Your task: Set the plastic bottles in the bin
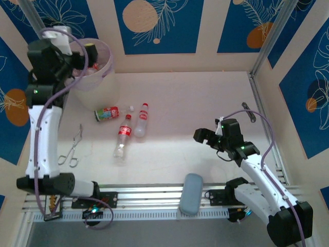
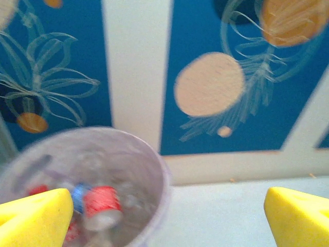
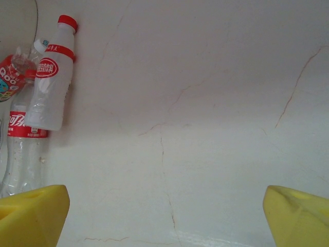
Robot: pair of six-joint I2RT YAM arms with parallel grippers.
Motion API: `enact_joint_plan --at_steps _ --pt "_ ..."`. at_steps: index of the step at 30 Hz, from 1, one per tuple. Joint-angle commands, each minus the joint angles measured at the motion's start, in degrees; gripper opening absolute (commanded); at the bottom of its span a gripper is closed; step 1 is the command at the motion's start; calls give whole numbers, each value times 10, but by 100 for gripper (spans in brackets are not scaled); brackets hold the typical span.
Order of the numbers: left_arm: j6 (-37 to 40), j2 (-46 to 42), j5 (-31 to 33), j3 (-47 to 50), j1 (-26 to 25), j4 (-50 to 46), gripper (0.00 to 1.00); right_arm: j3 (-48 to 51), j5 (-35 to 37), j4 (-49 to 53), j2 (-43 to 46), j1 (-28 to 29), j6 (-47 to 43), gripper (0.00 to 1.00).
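table point(image 1: 205, 92): pale, faintly cracked surface, walled by blue patterned panels. bin point(image 1: 100, 82): round translucent bucket in the far left corner, its left rim hidden behind the left arm. in the left wrist view its inside is blurred; a red-labelled bottle point(image 2: 100, 203) and a blue-labelled bottle point(image 2: 78, 196) can just be made out among hazier shapes, number not tellable. left gripper point(image 2: 164, 226): high over the bin's rim, yellow fingertips wide apart at the bottom corners, holding nothing. right gripper point(image 3: 164, 216): low over bare table on the right side, jaws spread, nothing between them. grey-blue pad point(image 1: 191, 194): oblong, lying across the rail at the near edge. cola bottle point(image 1: 123, 136): clear, red label, lying on the table near the bin, its lower part cut off in the right wrist view. white bottle point(image 1: 142, 121): red cap, lying against the cola bottle. colourful-labelled bottle point(image 1: 107, 113): on its side between those two and the bin, mostly cut off at the right wrist view's left edge. metal tongs point(image 1: 72, 149): on the table beside the left arm.
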State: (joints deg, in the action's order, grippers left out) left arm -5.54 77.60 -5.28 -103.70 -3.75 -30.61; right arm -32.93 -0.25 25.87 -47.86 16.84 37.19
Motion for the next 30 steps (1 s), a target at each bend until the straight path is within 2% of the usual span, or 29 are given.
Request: enact_joint_plan --at_steps 1,6,9,12,21,30 --pt "-7 -16 43 90 -68 -16 94 -14 -2 -13 -6 5 1 97" --pt "-50 -37 64 226 -169 8 92 -11 3 -20 -13 7 4 97" --pt "-75 -5 49 282 -195 23 92 -11 1 -29 -23 8 5 97" --pt "-76 54 48 294 -217 13 92 -13 -4 -31 -30 11 6 97" --pt "-102 197 29 309 -228 41 86 5 10 -27 -13 19 12 97" --pt "-114 292 37 303 -244 63 85 0 12 -20 -10 19 8 97"
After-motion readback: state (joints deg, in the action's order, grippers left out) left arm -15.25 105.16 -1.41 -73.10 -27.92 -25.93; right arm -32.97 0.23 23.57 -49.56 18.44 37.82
